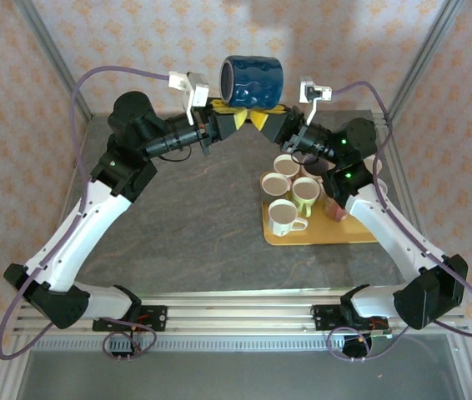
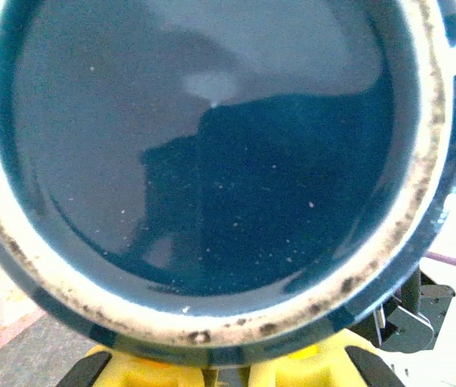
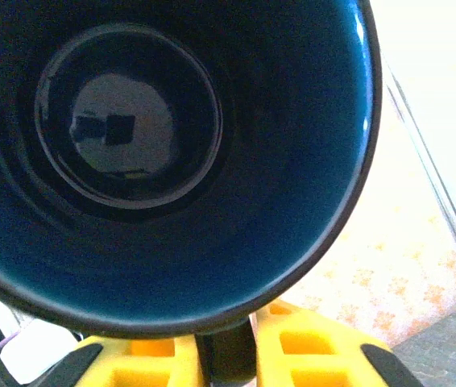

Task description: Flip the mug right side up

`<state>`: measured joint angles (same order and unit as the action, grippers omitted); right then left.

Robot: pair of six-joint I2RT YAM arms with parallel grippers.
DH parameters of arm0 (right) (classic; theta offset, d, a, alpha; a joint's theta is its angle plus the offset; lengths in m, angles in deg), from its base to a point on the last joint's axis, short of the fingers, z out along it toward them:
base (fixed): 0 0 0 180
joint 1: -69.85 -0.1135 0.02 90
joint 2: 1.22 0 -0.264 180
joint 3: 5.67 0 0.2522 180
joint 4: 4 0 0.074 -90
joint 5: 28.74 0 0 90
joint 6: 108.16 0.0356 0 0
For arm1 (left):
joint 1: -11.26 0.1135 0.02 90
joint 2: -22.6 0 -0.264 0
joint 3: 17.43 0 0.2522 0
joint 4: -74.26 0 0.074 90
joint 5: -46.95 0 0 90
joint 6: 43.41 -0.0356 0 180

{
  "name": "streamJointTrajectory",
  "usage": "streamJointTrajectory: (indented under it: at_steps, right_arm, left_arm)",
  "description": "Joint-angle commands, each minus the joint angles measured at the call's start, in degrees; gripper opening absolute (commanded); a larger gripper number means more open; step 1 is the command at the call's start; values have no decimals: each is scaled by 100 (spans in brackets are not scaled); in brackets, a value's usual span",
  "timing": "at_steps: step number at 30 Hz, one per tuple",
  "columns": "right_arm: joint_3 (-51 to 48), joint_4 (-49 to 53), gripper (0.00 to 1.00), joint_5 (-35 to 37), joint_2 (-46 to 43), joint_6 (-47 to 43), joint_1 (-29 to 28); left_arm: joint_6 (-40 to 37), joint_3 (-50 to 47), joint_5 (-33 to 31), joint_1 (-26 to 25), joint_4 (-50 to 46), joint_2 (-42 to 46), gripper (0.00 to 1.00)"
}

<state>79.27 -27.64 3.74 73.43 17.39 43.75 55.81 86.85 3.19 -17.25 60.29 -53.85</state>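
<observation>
Now the mug (image 1: 253, 81) hangs sideways in the air, just above the left gripper (image 1: 236, 115) and the right gripper (image 1: 261, 117), each clamped narrow on its lower edge.

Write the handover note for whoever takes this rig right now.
Left gripper: shut on the blue mug at its base end.
Right gripper: looks shut on the wall at its mouth.
Mug: held in the air over the far edge of the table, lying on its side, mouth facing the robot's right.
Done: lifted, tipped onto its side.
Left: finish the turn, set it upright on the table.
</observation>
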Motion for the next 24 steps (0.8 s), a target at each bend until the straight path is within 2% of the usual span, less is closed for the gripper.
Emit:
streamJointTrajectory:
  at_steps: [1, 6, 14, 24]
  right_arm:
    - [62, -637, 11, 315, -87, 105, -18]
    - [29, -339, 6, 495, -193, -90, -22]
    - [104, 586, 1, 873, -390, -639, -18]
    - [140, 1033, 0, 1069, -466, -882, -17]
  left_arm:
    - [43, -87, -99, -68, 409, 48, 0]
    - [-15, -181, -223, -67, 324, 109, 0]
    - [-314, -223, -323, -95, 22, 197, 26]
    - [-374, -289, -425, -111, -56, 252, 47]
